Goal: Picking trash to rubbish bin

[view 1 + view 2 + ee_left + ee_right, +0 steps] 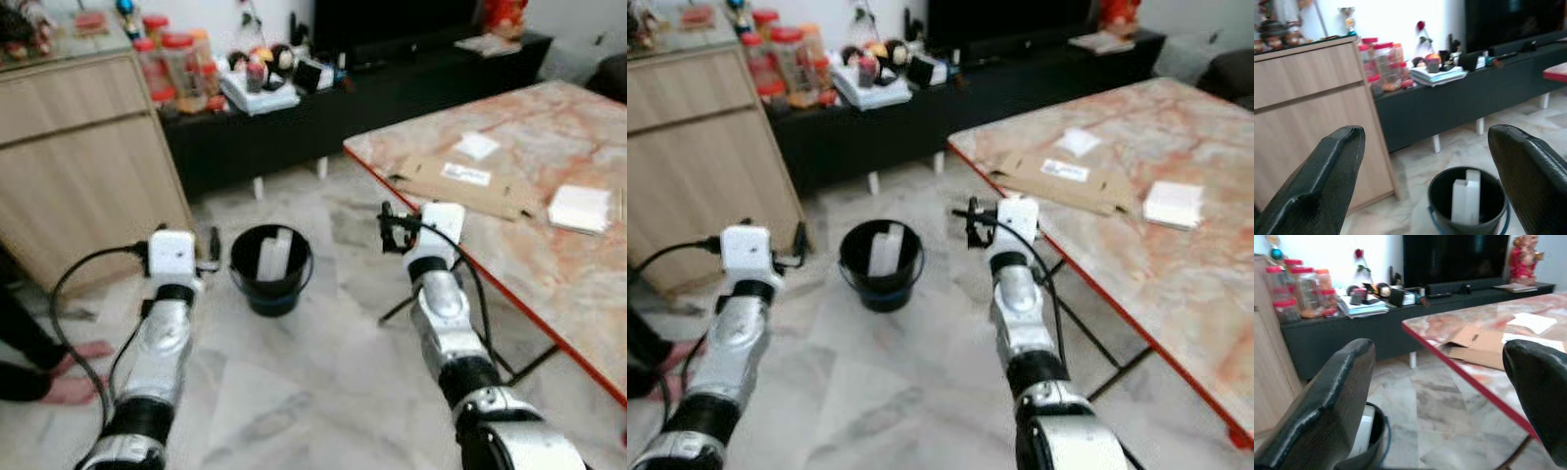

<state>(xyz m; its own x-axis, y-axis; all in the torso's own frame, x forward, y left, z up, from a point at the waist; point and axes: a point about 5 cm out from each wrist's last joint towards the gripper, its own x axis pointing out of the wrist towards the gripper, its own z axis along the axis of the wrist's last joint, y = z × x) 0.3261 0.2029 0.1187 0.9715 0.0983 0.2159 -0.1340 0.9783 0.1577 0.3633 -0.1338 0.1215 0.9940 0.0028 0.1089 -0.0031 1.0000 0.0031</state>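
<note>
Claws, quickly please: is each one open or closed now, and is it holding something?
Left claw: open, holding nothing, near the bin.
Right claw: open, holding nothing, beside the table.

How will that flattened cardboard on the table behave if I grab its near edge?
The flattened cardboard looks thin and wide, so it will probably sag or flex. It seems light and may slide across the smooth marble table. The open right gripper hangs beside that table's edge.
</note>
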